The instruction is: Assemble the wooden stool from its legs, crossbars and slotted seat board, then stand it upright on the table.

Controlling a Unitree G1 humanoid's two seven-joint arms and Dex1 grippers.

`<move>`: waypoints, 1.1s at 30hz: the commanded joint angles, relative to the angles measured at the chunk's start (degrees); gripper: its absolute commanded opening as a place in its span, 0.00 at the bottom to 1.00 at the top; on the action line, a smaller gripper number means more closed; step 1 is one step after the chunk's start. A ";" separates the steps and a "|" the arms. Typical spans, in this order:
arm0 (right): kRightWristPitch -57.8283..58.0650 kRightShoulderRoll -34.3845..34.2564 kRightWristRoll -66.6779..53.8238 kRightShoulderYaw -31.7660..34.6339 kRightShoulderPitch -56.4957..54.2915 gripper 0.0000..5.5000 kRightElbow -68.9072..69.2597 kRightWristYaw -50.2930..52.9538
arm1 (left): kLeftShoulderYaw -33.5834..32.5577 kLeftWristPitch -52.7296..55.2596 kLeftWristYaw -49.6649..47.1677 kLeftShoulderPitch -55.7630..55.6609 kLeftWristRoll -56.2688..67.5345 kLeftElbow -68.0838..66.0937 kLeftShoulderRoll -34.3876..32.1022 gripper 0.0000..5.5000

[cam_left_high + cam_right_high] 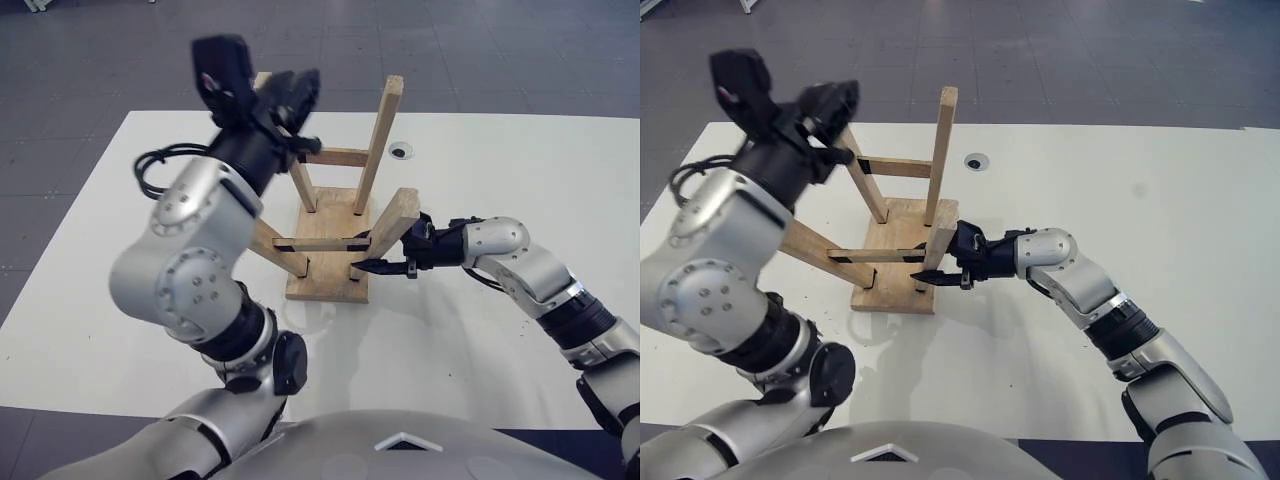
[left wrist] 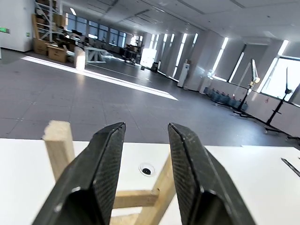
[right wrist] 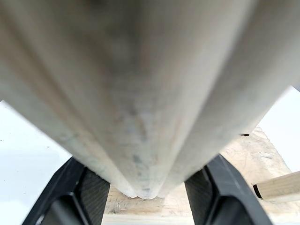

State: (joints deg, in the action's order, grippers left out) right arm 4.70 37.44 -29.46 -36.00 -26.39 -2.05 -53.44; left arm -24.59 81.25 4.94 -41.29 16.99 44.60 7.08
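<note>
Trouble looked most likely at the joints: the stool [image 1: 335, 215] lay upside down with its seat board [image 1: 328, 285] flat on the white worktop [image 1: 500, 160] and its legs pointing up, and the two near legs leaned outward like the far right leg [image 1: 380, 140]. A sideways pull on one leg could have levered it out of its slot or popped the near crossbar [image 1: 320, 243] free, and lifting or turning the whole frame by a single leg could have opened the assembly. The right tool [image 1: 380, 258] was clamped on the near right leg [image 1: 402, 210], low down and close to the seat board, with the leg running between its fingers in the right wrist view. The left tool [image 2: 146, 131] hung high over the far side with its fingers spread and nothing between them; the top of the far left leg [image 2: 58, 145] stood just beside one finger, not inside the gap, so closing from there risked nudging that leg aside. The far crossbar [image 1: 335, 157] sat below that tool, apart from it.
</note>
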 commanded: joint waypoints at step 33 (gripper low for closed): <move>18.00 11.13 24.63 -16.65 11.97 0.37 -18.62 4.77 | -9.13 11.23 24.87 37.33 30.81 2.57 -11.77 0.31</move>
State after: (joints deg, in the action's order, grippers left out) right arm 3.04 42.10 -31.73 -34.96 -26.12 -4.10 -52.98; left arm -31.87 87.54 15.64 -5.06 32.10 48.63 2.23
